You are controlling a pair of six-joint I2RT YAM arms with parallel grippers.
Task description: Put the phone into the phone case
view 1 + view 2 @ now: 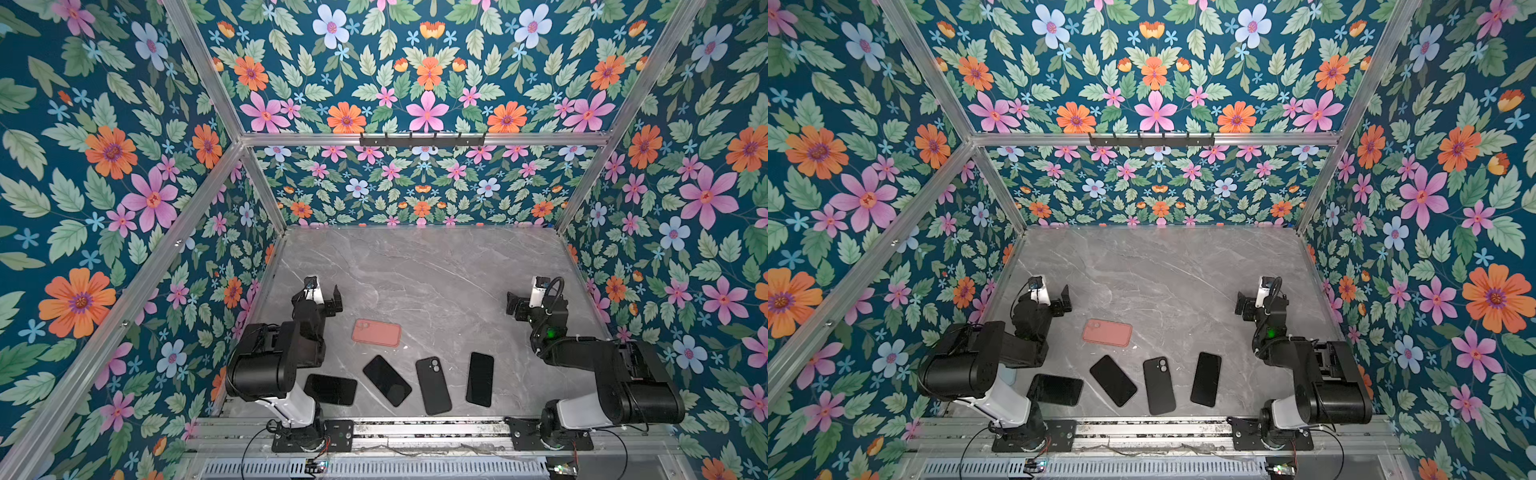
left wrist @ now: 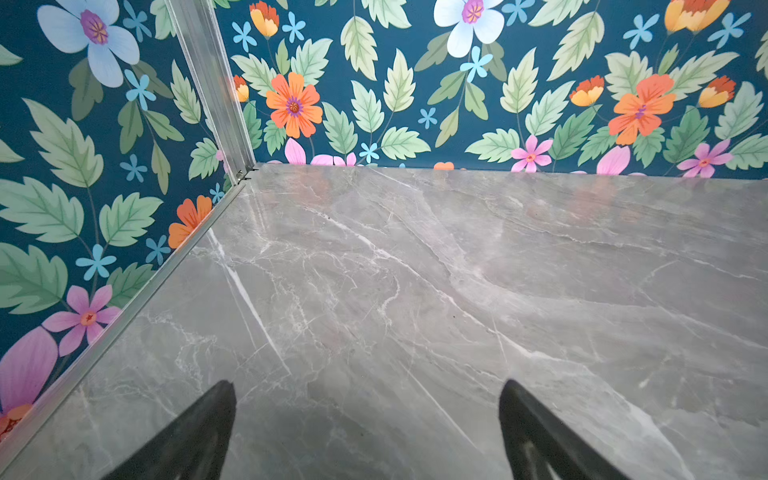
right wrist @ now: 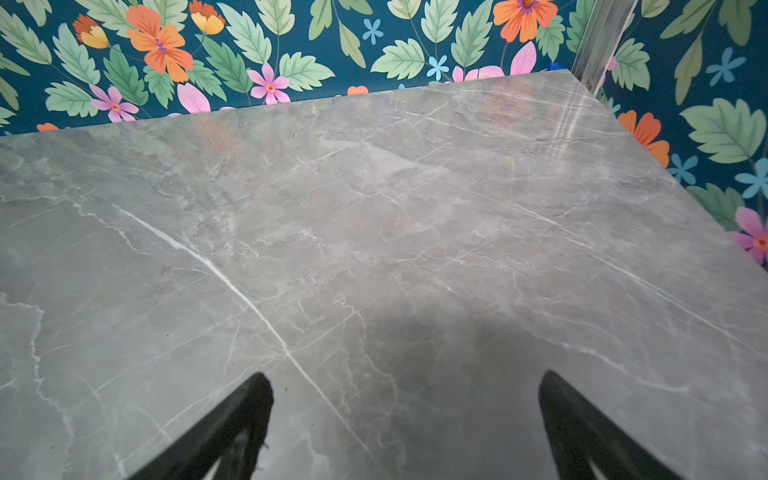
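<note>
No legible text or labels anywhere.

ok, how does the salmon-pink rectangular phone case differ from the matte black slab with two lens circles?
Colour: salmon-pink phone case versus matte black slab. Pose: the case lies crosswise, the slab lengthwise toward the near edge. Place: the case sits farther back, the slab in the front row. Both lie flat on the grey marble table.

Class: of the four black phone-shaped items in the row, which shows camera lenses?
The third item from the left, in both top views: two round lenses at its far end. The other three show plain black faces.
</note>
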